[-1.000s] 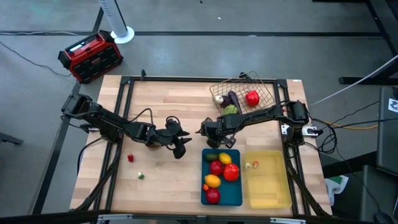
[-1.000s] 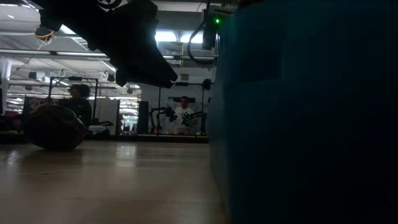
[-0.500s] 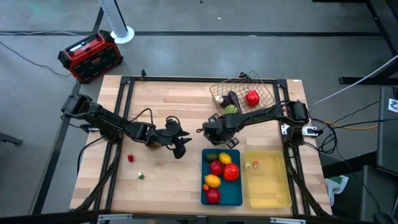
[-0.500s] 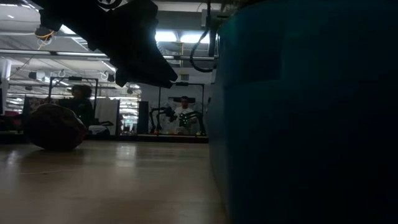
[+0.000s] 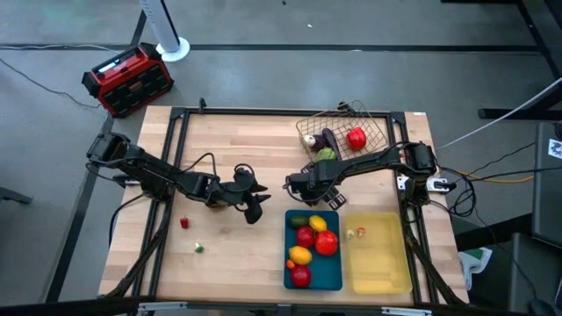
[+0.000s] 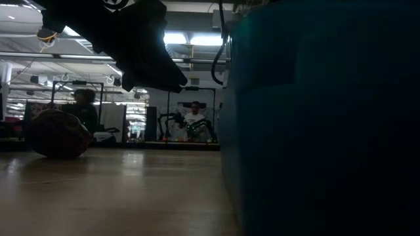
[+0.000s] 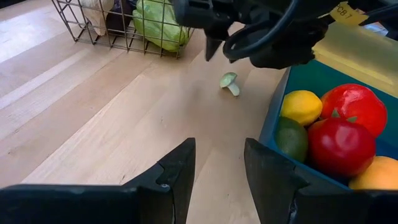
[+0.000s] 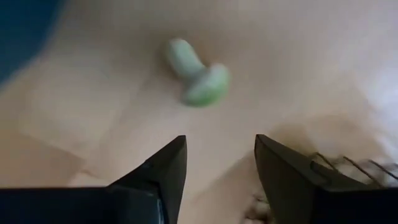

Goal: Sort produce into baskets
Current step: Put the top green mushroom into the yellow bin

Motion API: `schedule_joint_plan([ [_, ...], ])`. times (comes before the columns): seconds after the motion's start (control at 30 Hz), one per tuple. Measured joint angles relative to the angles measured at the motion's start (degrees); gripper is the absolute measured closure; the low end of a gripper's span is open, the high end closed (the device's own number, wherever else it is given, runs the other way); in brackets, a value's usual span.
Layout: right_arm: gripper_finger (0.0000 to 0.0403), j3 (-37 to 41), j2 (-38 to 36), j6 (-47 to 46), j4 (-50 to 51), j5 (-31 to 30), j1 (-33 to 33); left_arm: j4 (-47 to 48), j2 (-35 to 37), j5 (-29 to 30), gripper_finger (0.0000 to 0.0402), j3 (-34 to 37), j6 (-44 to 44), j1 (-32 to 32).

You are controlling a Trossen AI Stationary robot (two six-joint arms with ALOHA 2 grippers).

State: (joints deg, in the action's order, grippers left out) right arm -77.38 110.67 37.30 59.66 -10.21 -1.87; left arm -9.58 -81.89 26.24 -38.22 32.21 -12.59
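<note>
While the right gripper (image 8: pixel 214 177) hovers open over the pale green mushroom (image 8: pixel 198 78), centre fingers astride its cap before closing; left gripper (image 7: pixel 214 171) open, idle mid-table

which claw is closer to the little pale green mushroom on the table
Right. The right claw hangs open just above the pale green mushroom, between the wire basket and the blue tray. The left claw, also open, faces it from farther off across bare wood.

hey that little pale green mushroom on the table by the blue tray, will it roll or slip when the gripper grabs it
The pale green mushroom lies on its side on bare wood, so a nudge would probably swing it round its cap, not roll it straight. Its rounded, smooth-looking stem may slip between the open right gripper fingers. It looks small and likely light.
</note>
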Motion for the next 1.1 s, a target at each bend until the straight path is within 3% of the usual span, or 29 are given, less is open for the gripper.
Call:
schedule_joint_plan([
  [0.2,0.022,0.0,0.0,0.0,-0.4,9.6,0.0,0.0,0.0,0.0,0.0268,0.0,0.0,0.0],
  [0.7,0.0221,0.0,2.4,0.3,-3.9,9.8,0.0,0.0,0.0,0.0,0.0268,0.0,0.8,0.0],
  [0.97,0.0294,0.1,3.0,0.4,-4.5,9.4,0.0,0.0,0.0,0.0,0.0268,0.0,0.7,0.0],
  [1.1,0.0339,0.1,3.0,0.5,-4.0,5.8,-0.1,0.0,0.0,0.0,0.0268,0.0,0.7,0.0],
])
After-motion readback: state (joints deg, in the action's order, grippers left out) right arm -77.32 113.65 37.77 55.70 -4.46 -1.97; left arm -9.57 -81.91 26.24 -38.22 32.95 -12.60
